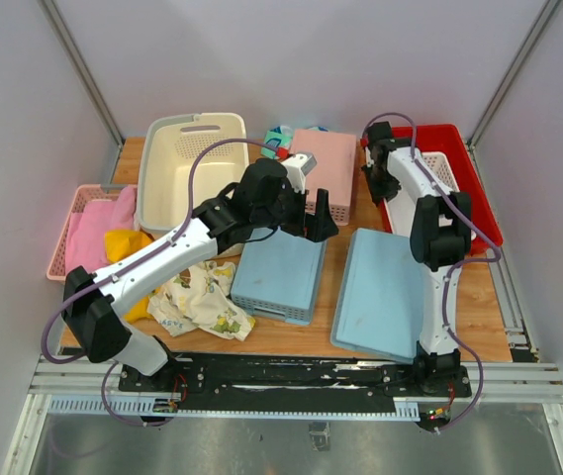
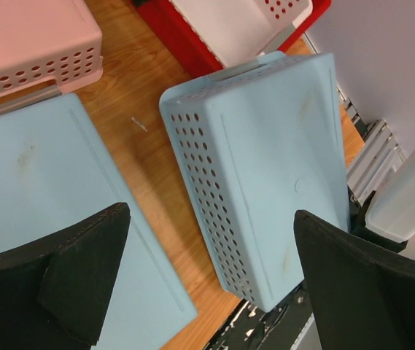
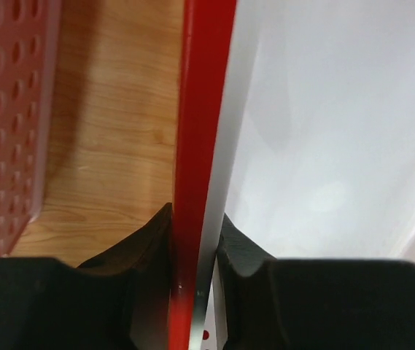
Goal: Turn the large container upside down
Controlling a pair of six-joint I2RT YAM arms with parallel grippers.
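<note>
**Top external view.** A wooden surface (image 1: 479, 297) is enclosed by grey walls. The large container (image 1: 177, 173) stands upright, opening upward, at the back left of the surface. An inverted pink basket (image 1: 326, 173) lies just right of the container. Farther right of the container, a red tray (image 1: 479, 213) holds a white basket (image 1: 439, 168). Nearer the arm bases than the container lie an inverted blue basket (image 1: 281, 272) and a second blue basket (image 1: 385, 292). The left end effector (image 1: 313, 220) hovers right of the container, apart from it. The right end effector (image 1: 372, 186) is well right of the container, at the tray's left rim.

**Left wrist view.** The left end effector (image 2: 211, 219) has its fingers wide apart and holds nothing. Below it are the blue basket (image 2: 47, 189) and the second blue basket (image 2: 265, 160).

**Right wrist view.** The right end effector (image 3: 196, 219) is clamped on the red tray (image 3: 200, 109) rim together with the adjoining white basket (image 3: 324, 109) wall.
</note>
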